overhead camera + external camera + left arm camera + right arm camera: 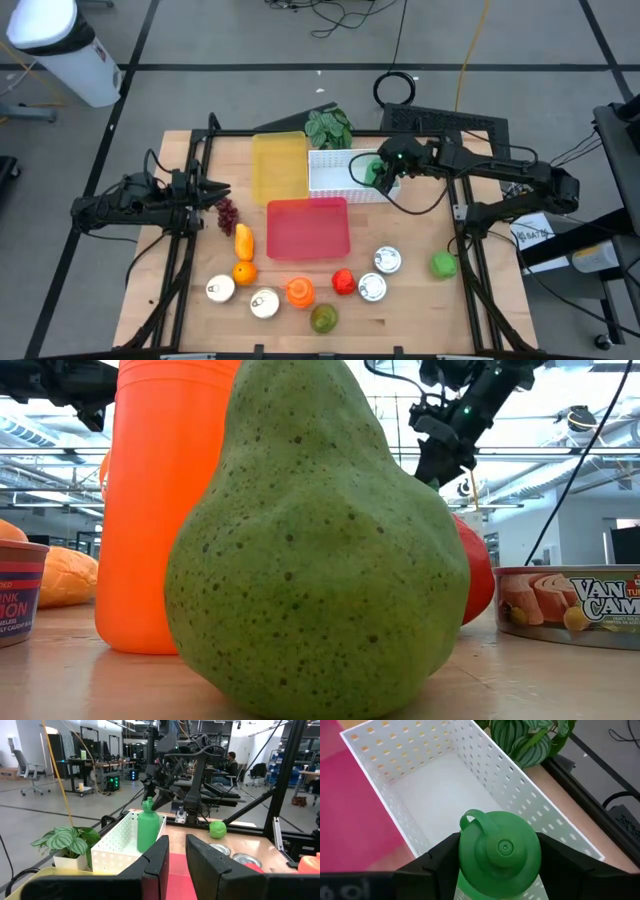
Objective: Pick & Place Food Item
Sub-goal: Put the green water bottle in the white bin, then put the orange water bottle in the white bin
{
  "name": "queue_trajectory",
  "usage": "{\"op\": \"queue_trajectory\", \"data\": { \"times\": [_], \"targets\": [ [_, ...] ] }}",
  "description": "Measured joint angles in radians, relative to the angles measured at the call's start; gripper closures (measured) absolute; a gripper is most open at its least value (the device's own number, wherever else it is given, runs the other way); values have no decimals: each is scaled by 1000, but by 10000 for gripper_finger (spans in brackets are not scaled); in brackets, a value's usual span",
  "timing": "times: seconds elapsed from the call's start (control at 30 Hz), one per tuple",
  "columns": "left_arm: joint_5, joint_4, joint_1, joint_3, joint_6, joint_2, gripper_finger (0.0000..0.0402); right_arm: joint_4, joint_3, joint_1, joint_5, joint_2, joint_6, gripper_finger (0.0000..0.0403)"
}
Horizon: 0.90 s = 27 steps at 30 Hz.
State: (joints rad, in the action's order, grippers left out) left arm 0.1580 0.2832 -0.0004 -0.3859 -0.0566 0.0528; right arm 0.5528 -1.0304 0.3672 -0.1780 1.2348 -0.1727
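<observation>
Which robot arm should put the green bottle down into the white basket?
The right arm. Its tool is already shut on the green bottle, right over the white basket. The left tool sits off at the table's left side, beside the grapes, holding nothing.

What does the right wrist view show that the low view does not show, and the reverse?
Only the right wrist view shows the green bottle clamped between the right gripper's fingers, over the white perforated basket, with the potted plant beyond it.

Only the low view shows the green pear up close, an orange bottle behind it, and a labelled can on the table.

Both share only the right arm's gripper; in the low view it hangs high behind the pear.
</observation>
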Motion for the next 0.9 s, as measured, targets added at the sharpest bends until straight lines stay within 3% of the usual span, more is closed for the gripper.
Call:
{"op": "queue_trajectory", "data": {
  "times": [0.47, 0.73, 0.9],
  "targets": [
    [0, 0, 0, 0, 0, 0, 323, 1, 11, 0, -1, -28, 22, 151],
    [0, 0, 0, 0, 0, 0, 323, -55, 11, 0, -2, -161, 52, 122],
    [0, 0, 0, 0, 0, 0, 323, 19, 11, -15, -1, -304, 14, 118]
  ]
}}
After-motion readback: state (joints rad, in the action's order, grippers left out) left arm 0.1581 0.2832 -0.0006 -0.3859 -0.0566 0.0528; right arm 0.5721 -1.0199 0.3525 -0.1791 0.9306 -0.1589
